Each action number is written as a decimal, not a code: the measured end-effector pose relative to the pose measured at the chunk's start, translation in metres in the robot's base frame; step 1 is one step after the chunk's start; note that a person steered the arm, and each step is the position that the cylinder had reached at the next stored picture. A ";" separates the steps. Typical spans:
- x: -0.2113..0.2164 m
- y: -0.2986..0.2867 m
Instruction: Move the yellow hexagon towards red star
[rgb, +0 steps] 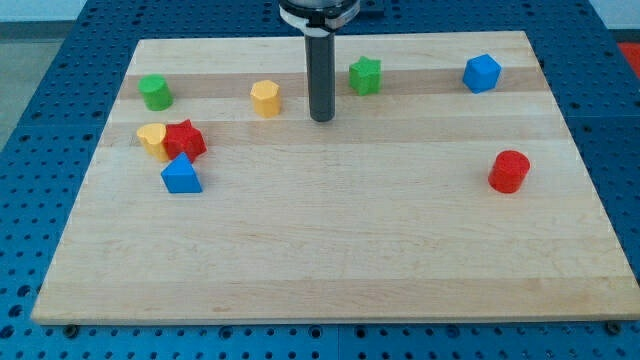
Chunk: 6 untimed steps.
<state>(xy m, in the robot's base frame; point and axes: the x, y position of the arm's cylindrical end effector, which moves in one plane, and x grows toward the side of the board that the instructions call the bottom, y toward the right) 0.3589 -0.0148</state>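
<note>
The yellow hexagon (265, 98) sits near the view's top, left of centre. The red star (184, 139) lies lower left of it, touching a yellow block (152, 137) on its left. My tip (321, 119) stands to the right of the yellow hexagon, a short gap away and slightly lower, not touching it. The dark rod rises from the tip to the view's top edge.
A blue triangular block (181, 175) lies just below the red star. A green block (155, 92) is at top left. A green star (365, 76) is right of the rod. A blue block (481, 73) is at top right, a red cylinder (509, 171) at right.
</note>
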 end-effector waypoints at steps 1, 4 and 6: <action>-0.002 0.000; -0.044 -0.053; -0.032 -0.127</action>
